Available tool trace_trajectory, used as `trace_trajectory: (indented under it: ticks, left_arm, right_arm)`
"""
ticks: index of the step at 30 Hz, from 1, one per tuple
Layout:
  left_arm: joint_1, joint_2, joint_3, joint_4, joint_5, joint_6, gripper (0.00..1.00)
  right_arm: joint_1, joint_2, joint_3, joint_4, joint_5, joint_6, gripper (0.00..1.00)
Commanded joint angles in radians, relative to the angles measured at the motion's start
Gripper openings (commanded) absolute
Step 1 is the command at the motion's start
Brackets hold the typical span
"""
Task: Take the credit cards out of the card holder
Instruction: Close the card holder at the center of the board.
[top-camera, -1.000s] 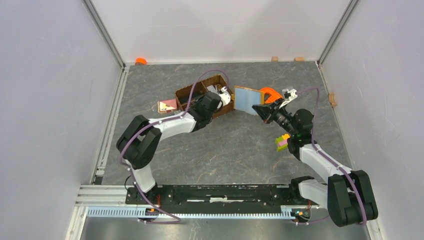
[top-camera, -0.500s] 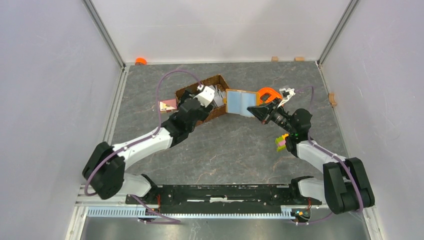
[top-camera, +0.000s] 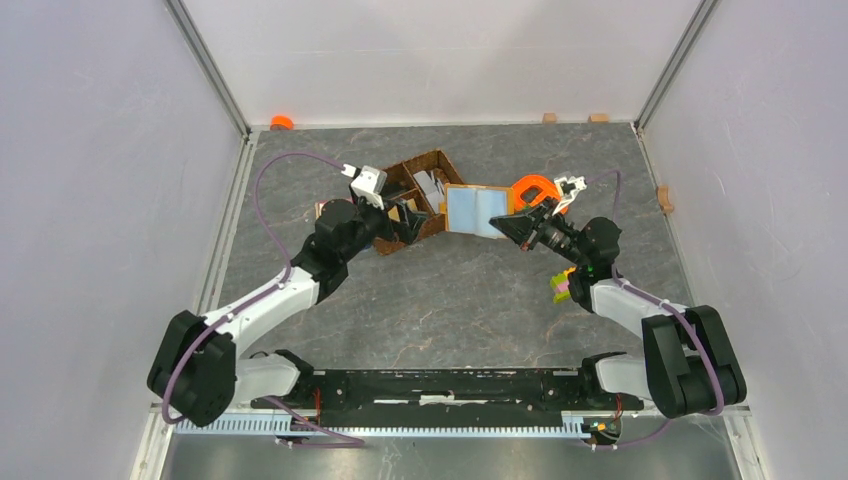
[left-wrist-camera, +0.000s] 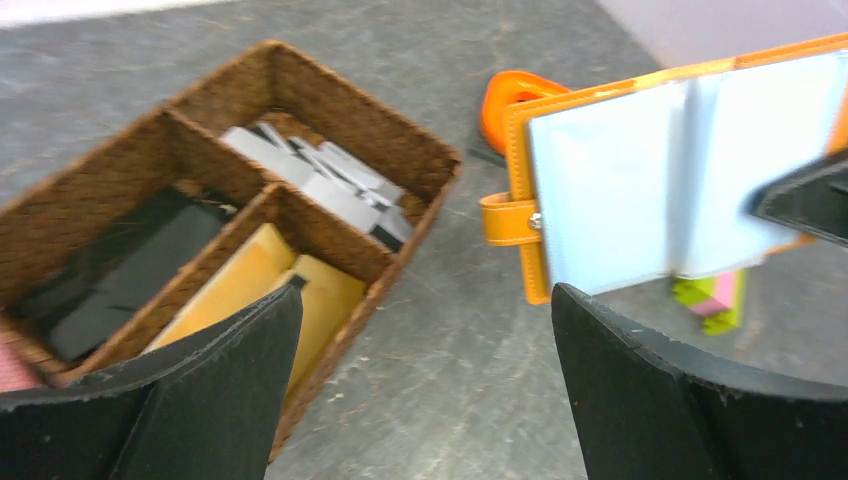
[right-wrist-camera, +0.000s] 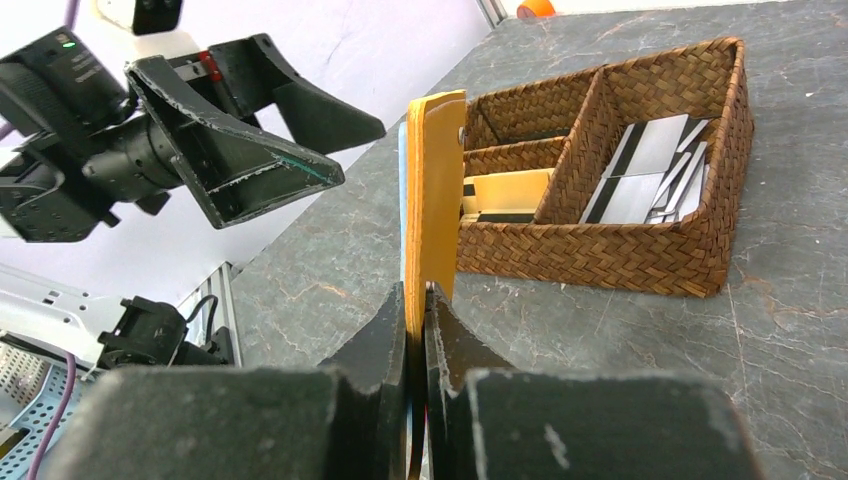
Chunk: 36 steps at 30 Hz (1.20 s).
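The card holder (top-camera: 478, 210) is held upright and open off the table, its light blue panels facing the left arm. My right gripper (top-camera: 514, 222) is shut on its orange cover; the right wrist view shows the cover's edge (right-wrist-camera: 435, 190) pinched in that gripper (right-wrist-camera: 418, 292). My left gripper (top-camera: 398, 217) stands wide open and empty by the basket's front, a little left of the holder (left-wrist-camera: 620, 190), with the basket's edge and bare table in view between its fingertips (left-wrist-camera: 425, 300). Grey cards (left-wrist-camera: 320, 175), yellow cards (left-wrist-camera: 275, 285) and a black card (left-wrist-camera: 130, 280) lie in the basket.
The brown wicker basket (top-camera: 432, 158) has three compartments and sits behind the left gripper. An orange ring (top-camera: 537, 187) lies behind the holder. Coloured bricks (top-camera: 566, 283) sit by the right forearm. Small wooden blocks (top-camera: 549, 117) line the back wall.
My left gripper has opened fully and moved up. The right gripper has carried the holder slightly left, toward the basket.
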Motion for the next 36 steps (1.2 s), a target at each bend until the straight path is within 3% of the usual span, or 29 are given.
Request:
trace_trajectory:
  ticks: [1,19,29,31,36]
  left_arm:
    - [0.066,0.046,-0.038,0.203,0.356,-0.18,1.0]
    - [0.156,0.262,-0.094,0.763,0.682,-0.469,1.0]
    - [0.162,0.438,-0.051,1.094,0.806,-0.703,1.0]
    - [0.162,0.45,-0.039,1.1,0.823,-0.713,0.96]
    - [0.16,0.446,-0.032,1.127,0.857,-0.731,0.74]
  right_arm:
    - [0.006,-0.005,0.014,0.044,-0.006,-0.013,0.0]
    - [0.017,-0.018,-0.023,0.142,-0.026,0.009,0.0]
    - [0.036,0.002,-0.035,0.321,-0.099,0.152,0.0]
    - [0.047,0.007,-0.031,0.321,-0.103,0.153,0.0]
    - [0.078,0.04,0.013,0.252,-0.103,0.108,0.0]
